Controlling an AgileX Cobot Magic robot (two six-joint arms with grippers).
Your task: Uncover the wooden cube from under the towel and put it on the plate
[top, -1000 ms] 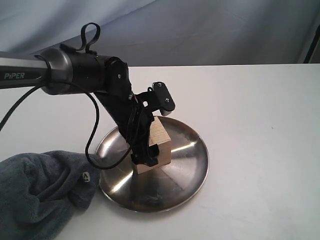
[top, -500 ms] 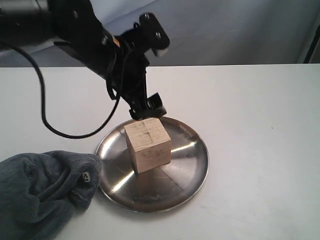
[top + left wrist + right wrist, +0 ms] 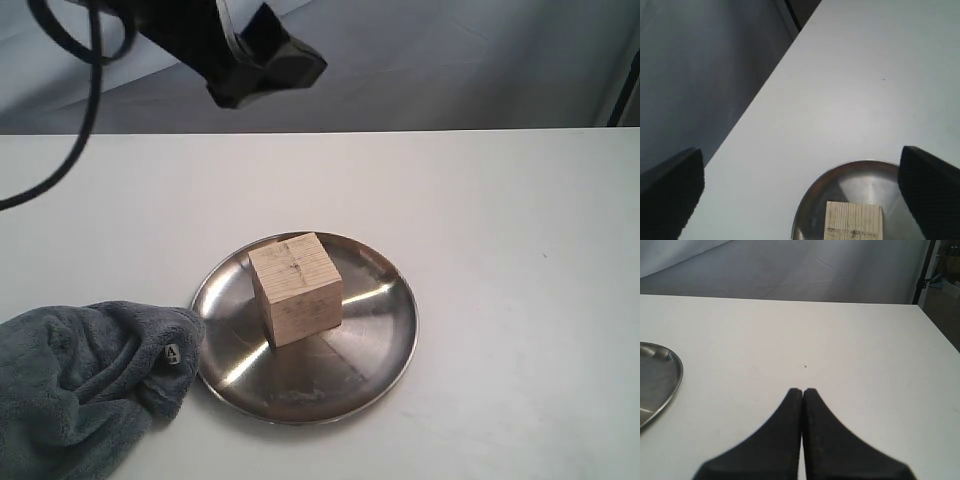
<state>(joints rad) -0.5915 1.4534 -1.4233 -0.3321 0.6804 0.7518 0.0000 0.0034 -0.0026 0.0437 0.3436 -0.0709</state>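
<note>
In the middle of the steel plate, which lies toward the worktop's near edge, the wooden cube stands flat on 1 face, uncovered. Being a cube it has no long axis; 1 vertical edge is turned toward the exterior camera. The grey-blue towel is bunched at the near-left corner, touching the plate's rim but clear of the cube. The left gripper hangs high above the far-left side with its 2 fingers spread wide and empty; the cube lies below and ahead of it, nearer the right-hand finger. The right gripper, pressed together on nothing, is held up off to the right, well away from the plate. I judge the placing done; the left arm is the nearer.
</note>
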